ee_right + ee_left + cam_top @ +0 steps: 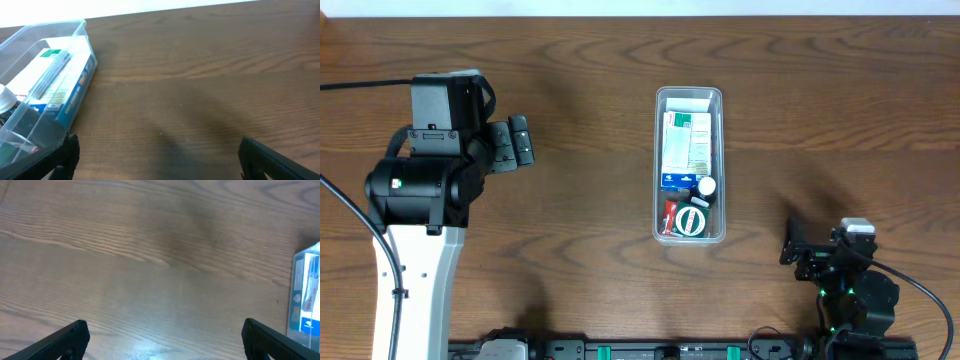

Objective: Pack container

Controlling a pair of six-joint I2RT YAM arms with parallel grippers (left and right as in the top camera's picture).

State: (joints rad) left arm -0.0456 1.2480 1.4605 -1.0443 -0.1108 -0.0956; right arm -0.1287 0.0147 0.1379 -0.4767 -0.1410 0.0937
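The container [658,150], a long clear plastic tub, stands at the table's middle. It holds a green-and-white box [687,140], a blue box, a small white-capped bottle [706,187], a round green-and-white tin [691,221] and a red item. Its corner shows in the left wrist view [306,295] and its end in the right wrist view [60,75]. My left gripper [523,141] is open and empty, well to the container's left. My right gripper [790,243] is open and empty, to the container's lower right.
The wooden table [570,230] spreads all round the container. The left arm's white body [415,250] stands at the left, and the right arm's base [855,300] sits at the front right edge.
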